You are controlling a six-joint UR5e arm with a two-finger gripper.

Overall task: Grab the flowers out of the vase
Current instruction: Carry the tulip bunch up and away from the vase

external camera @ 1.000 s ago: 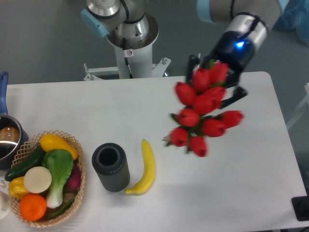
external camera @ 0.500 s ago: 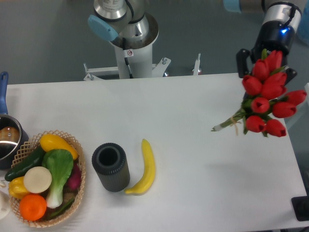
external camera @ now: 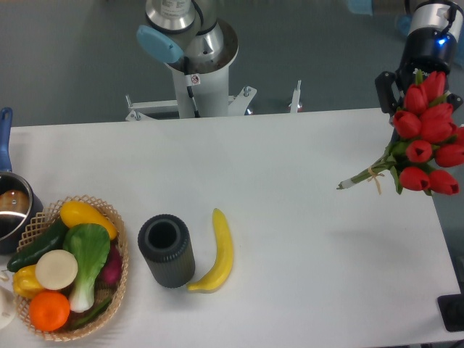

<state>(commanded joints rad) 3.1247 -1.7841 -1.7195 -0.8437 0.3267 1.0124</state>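
Observation:
The flowers (external camera: 429, 139), a bunch of red tulip buds on green stems tied with pale string, hang in the air over the table's far right edge, stems pointing left. My gripper (external camera: 413, 87) is shut on the flowers near the top of the bunch, and the buds hide most of its fingers. The vase (external camera: 166, 250), a dark ribbed cylinder with an empty round mouth, stands upright near the table's front left, far from the gripper.
A yellow banana (external camera: 220, 251) lies just right of the vase. A wicker basket (external camera: 120, 250) of vegetables and fruit sits at the front left. A steel pot (external camera: 12, 208) with a blue handle is at the left edge. The robot base (external camera: 193, 65) stands behind the table.
My gripper has carried the flowers from above the table's middle right out to the far right edge, and the bunch has turned so its stems point left.

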